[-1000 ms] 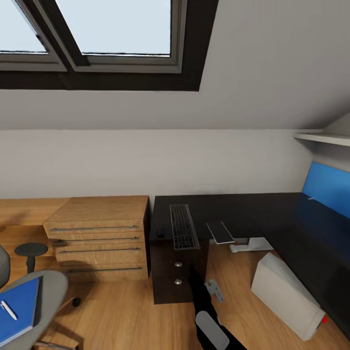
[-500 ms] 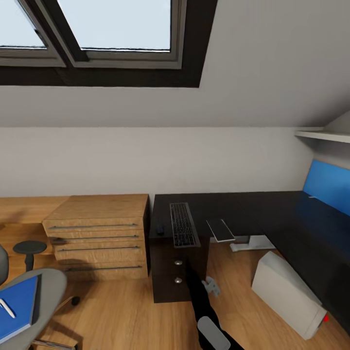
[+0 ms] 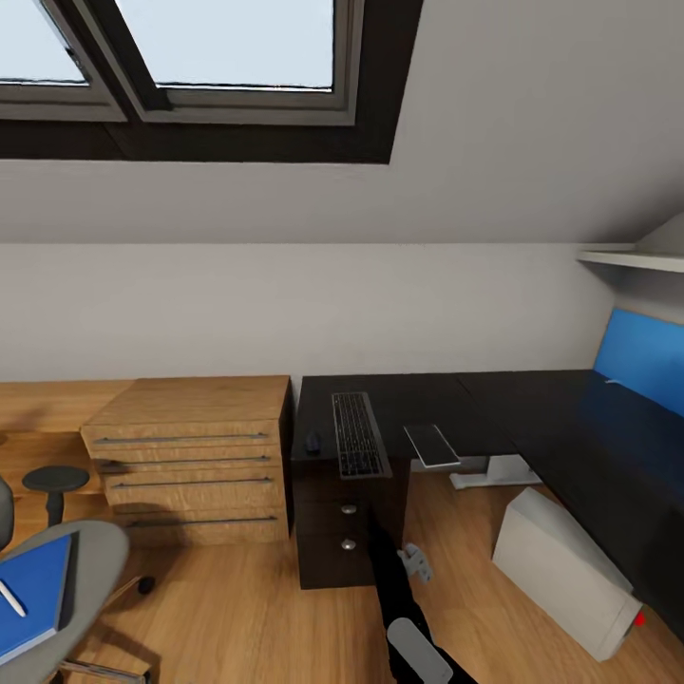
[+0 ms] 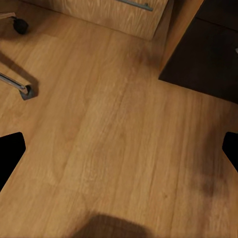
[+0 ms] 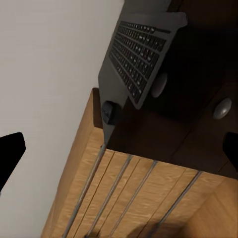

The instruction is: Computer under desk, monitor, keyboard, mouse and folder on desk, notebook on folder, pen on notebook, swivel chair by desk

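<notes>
on the glossy black desk (image 3: 532, 404) the keyboard (image 3: 358, 435) lies lengthwise, its near end hanging over the desk's front edge, and the small black mouse (image 3: 313, 442) sits just beside it on the side toward the wooden drawer chest (image 3: 195, 456). my right wrist view looks at the same keyboard (image 5: 136, 59) and mouse (image 5: 108, 112) and at the chest's drawer fronts (image 5: 134, 198). a flat dark slab with a pale edge (image 3: 431, 445), which i take for the notebook, lies on the desk at the keyboard's other side. under the keyboard stands a black drawer unit (image 3: 344, 532) with round knobs. the white-grey computer (image 3: 562, 573) lies tipped on the plank floor (image 3: 247, 608) by the desk, a red dot at its near corner. the blue folder (image 3: 33, 594) rests on the grey seat of the swivel chair (image 3: 90, 560) at my left, with the pen (image 3: 12, 598) on top of it. my right arm reaches forward toward the drawer unit, and its gripper (image 3: 415, 562) is released, jaws spread. my left gripper (image 4: 119, 148) hangs over bare floor, also released, near the chair's chrome leg (image 4: 15, 84). above, the dark-framed skylight (image 3: 199, 81) sits in the sloped ceiling.
</notes>
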### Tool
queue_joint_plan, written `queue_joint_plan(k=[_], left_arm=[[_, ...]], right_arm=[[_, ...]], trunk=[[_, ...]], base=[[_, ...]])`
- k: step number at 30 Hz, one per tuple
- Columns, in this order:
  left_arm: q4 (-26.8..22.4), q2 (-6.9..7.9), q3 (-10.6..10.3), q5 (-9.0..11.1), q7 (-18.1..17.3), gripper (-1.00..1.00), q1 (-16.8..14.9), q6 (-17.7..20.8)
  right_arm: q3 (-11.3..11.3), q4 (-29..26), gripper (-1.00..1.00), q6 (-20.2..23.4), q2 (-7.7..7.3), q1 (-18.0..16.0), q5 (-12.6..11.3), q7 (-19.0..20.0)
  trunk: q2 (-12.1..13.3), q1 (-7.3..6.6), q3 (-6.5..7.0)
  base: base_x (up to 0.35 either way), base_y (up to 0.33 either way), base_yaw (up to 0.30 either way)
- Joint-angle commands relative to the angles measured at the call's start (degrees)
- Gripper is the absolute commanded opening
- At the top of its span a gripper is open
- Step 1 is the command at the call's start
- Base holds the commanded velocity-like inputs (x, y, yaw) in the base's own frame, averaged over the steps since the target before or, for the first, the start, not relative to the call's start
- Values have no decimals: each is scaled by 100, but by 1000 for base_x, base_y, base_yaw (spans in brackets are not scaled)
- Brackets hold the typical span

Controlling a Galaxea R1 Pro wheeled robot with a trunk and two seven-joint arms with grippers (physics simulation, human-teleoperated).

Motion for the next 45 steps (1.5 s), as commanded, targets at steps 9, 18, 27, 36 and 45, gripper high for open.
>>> queue_joint_plan(k=[9, 18, 27, 36, 45], left_arm=[[-17, 6, -41, 39, 47, 100, 1, -31], [-19, 5, -46, 36, 47, 100, 1, -36], [-19, 5, -52, 29, 47, 100, 1, -37], [-19, 5, -54, 27, 47, 100, 1, -36], [-19, 5, -64, 9, 4, 100, 1, -36]], right_arm=[[26, 10, 100, -32, 0, -8, -95, 32], [34, 10, 100, -27, 0, -8, -97, 23], [19, 15, 100, -23, 0, -8, -183, 18], [17, 19, 100, 2, 0, -8, -620, 6], [20, 12, 100, 977, 0, -8, -1729, 41]], trunk=[[-366, 199, -168], [-727, 396, -329], [-1088, 594, -491], [-1449, 792, -652], [-1489, 814, -670]], base=[[0, 0, 0], [0, 0, 0], [0, 0, 0], [0, 0, 0], [0, 0, 0]])
